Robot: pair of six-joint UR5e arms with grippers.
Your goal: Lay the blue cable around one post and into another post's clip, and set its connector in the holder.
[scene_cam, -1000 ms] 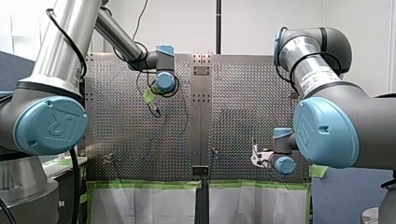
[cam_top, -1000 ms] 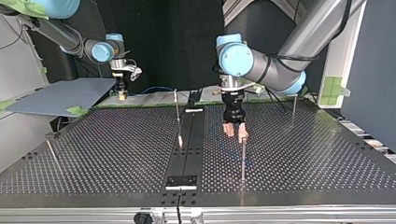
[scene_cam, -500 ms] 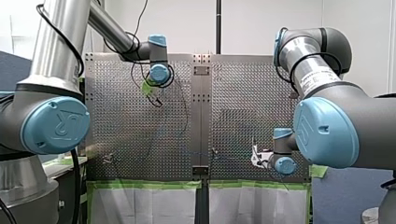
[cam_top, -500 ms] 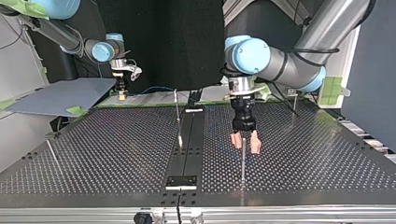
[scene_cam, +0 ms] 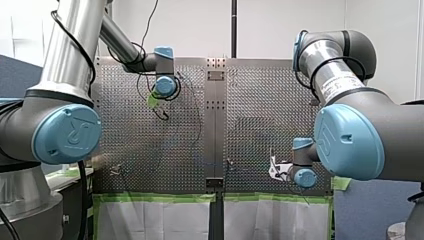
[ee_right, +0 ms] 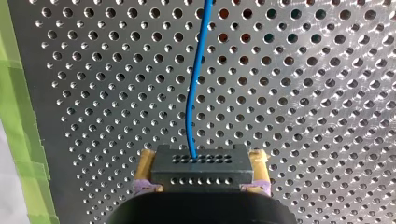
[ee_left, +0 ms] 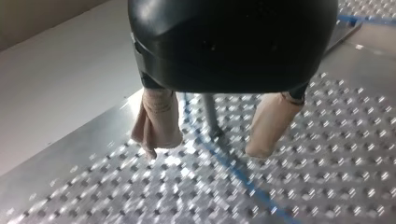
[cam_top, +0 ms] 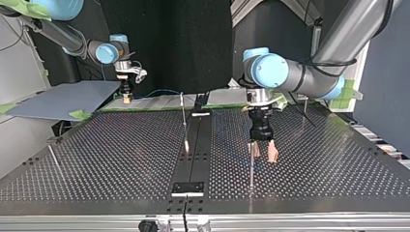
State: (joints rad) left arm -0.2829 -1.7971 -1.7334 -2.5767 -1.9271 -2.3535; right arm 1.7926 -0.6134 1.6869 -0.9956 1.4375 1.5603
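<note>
- Between my right gripper's yellow pads sits the connector, pinched from both sides; the cable leaves its face and runs away over the table.
- Farther along, the cable lies on the table beneath my left gripper, passing just beside a post's foot.
- My left gripper's beige fingers are spread, low over the table, holding nothing; the post shows in the gap between them.

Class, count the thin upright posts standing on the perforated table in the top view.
4: left-edge post, centre post, post at my left claw, back-right post. Others may be hidden.
</note>
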